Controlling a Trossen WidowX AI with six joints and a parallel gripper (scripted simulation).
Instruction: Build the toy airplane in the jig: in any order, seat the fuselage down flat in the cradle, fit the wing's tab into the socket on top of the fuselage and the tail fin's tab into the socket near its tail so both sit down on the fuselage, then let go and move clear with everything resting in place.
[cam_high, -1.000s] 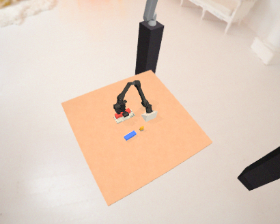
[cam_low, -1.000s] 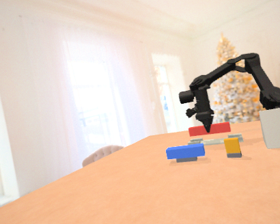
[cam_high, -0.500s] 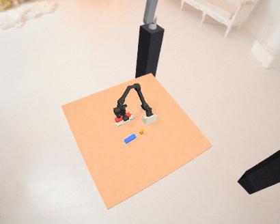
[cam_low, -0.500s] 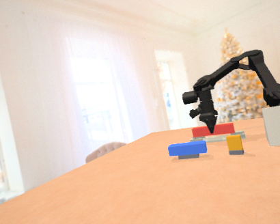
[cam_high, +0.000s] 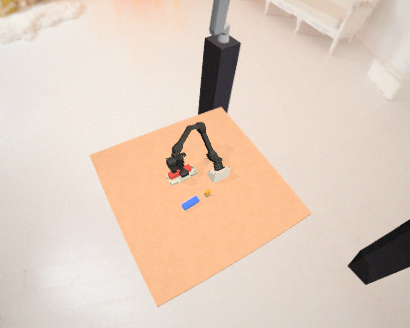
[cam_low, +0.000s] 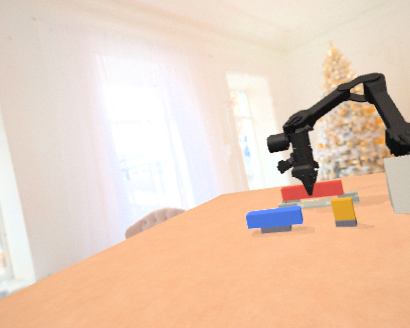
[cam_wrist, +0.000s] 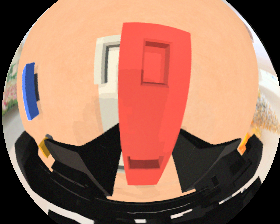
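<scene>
The red fuselage (cam_high: 174, 175) (cam_low: 327, 189) (cam_wrist: 152, 110) is low over the pale cradle (cam_high: 173, 182) (cam_low: 320, 204) (cam_wrist: 108, 102). In the wrist view the cradle shows only on the fuselage's left; whether the fuselage lies fully down is hidden. Two empty sockets show on its top. My gripper (cam_high: 184, 173) (cam_low: 310, 194) (cam_wrist: 150, 137) is shut on the fuselage, one finger against each side. The blue wing (cam_high: 190, 203) (cam_low: 275, 218) (cam_wrist: 30, 92) lies on the table, its grey tab underneath. The orange tail fin (cam_high: 207, 193) (cam_low: 343, 209) (cam_wrist: 45, 148) stands near it on its grey tab.
The arm's pale base block (cam_high: 219, 174) (cam_low: 398, 185) stands right of the cradle in the top and exterior views. The wing and tail fin lie on the side of the cradle nearer the exterior camera. The table (cam_high: 165, 260) (cam_low: 200, 280) has its edges well away from the parts.
</scene>
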